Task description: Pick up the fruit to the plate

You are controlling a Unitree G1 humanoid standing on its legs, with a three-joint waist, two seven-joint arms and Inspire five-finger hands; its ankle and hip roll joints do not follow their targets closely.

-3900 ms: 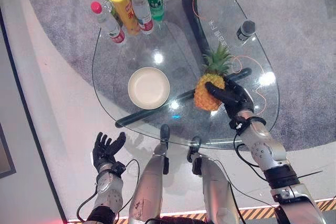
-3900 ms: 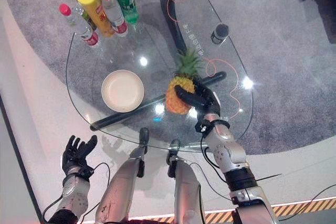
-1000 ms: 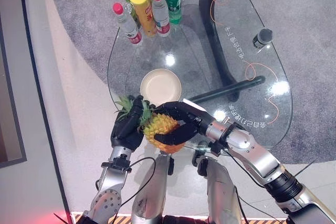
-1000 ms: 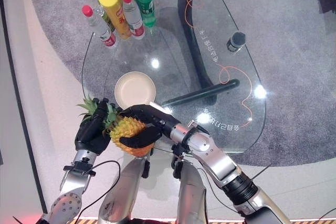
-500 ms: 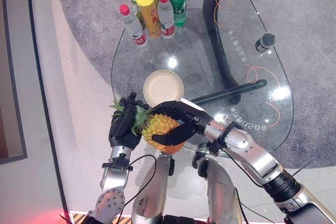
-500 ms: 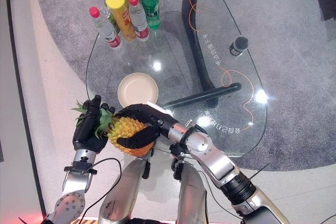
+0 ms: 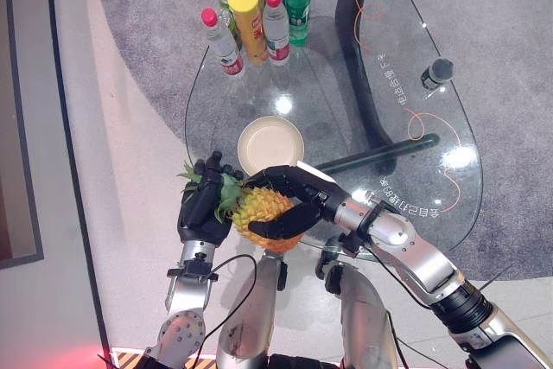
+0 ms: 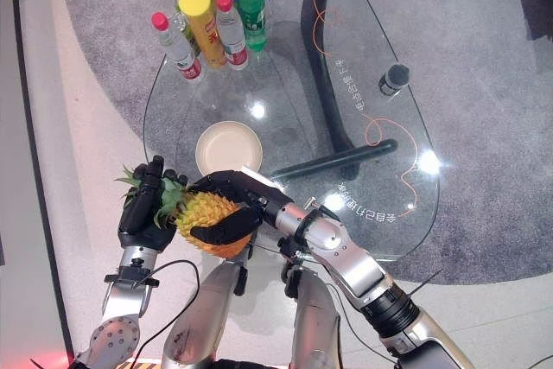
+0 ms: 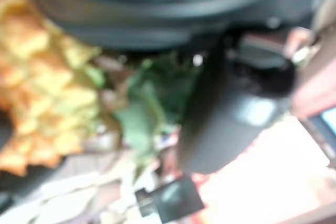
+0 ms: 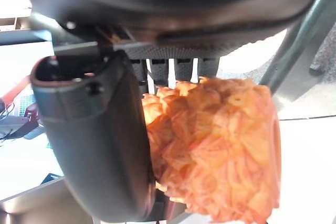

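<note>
Your right hand (image 7: 302, 189) is curled round the pineapple (image 7: 262, 207); your left hand (image 7: 199, 211) is at its crown, grip unclear. The fruit hangs sideways off the table's (image 7: 346, 84) near edge, with the plate (image 7: 270, 146) just beyond.

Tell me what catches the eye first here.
A pineapple hangs at the glass table's near edge, the right hand wrapped round its body and the left hand clasping its leaves. Just beyond it an empty plate sits on the table, with bottles clustered at the far edge.
</note>
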